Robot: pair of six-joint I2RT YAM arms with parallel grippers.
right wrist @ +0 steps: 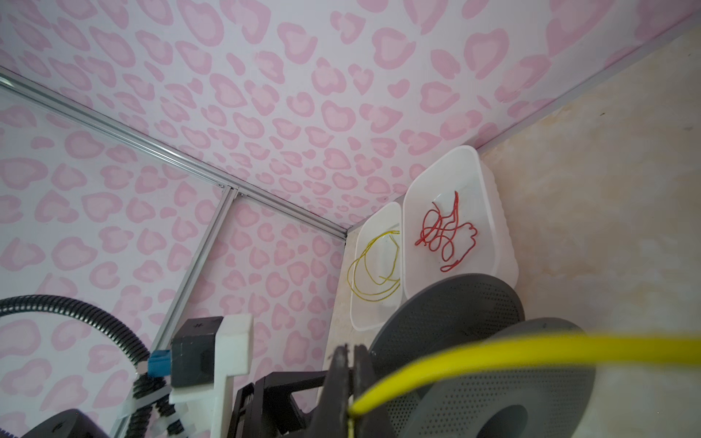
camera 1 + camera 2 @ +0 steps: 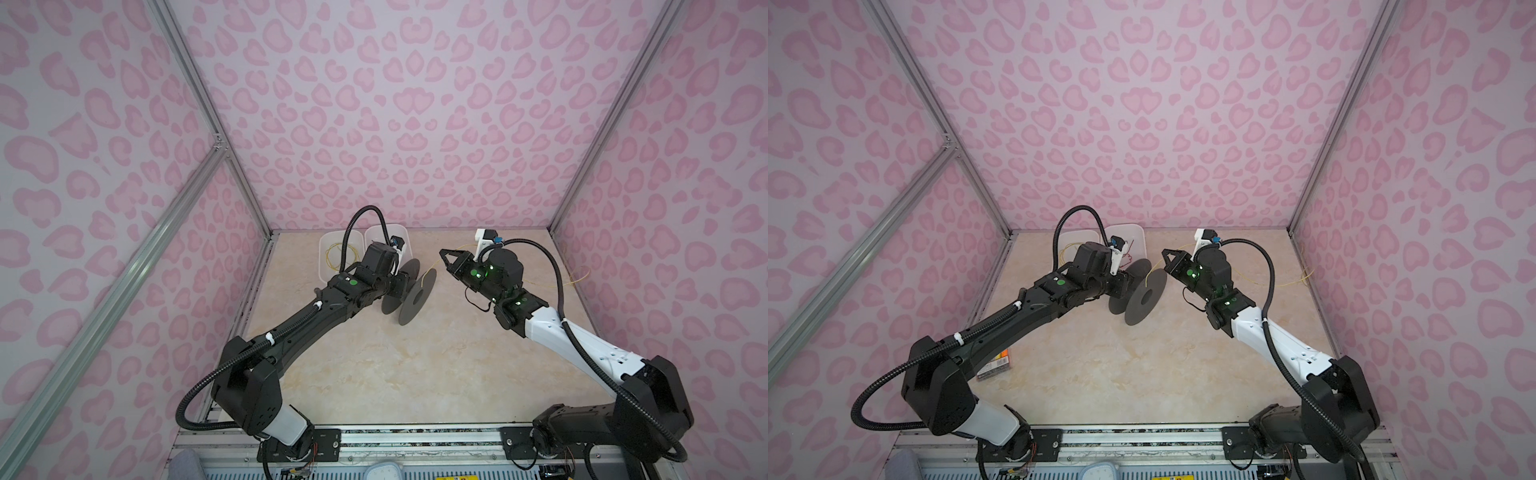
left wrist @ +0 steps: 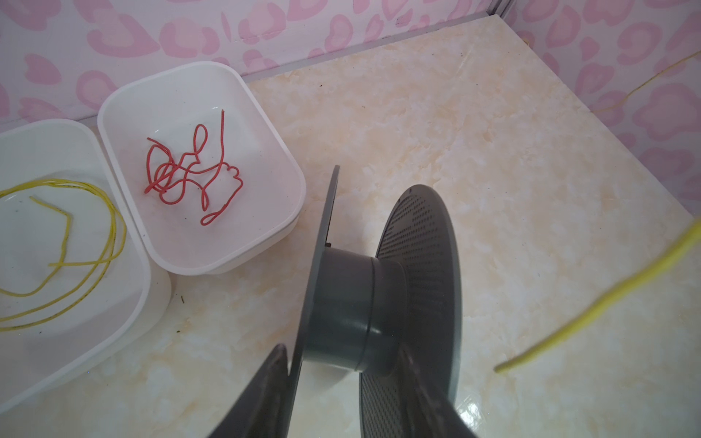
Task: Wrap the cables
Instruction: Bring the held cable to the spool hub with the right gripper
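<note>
A grey spool (image 2: 415, 299) (image 2: 1144, 299) is held in the air over the back middle of the table. My left gripper (image 3: 345, 360) is shut on it: one finger lies outside a flange and the other against the hub (image 3: 341, 303). In both top views its wrist hides the jaws. A thin yellow cable (image 1: 531, 349) (image 3: 607, 299) is pinched in my shut right gripper (image 2: 444, 252) (image 2: 1165, 252) (image 1: 351, 349), just right of the spool (image 1: 493, 379). In a top view the cable's end hangs beside the near flange (image 2: 423, 286), and its tail trails toward the right wall (image 2: 577, 278).
Two white bins (image 2: 338, 245) (image 2: 399, 232) sit at the back left behind the spool. One (image 3: 38, 125) holds yellow cable loops (image 3: 110, 212), the other (image 3: 292, 170) a tangled red wire (image 3: 189, 174). An orange-and-black object (image 2: 994, 365) lies under my left arm. Pink walls enclose three sides.
</note>
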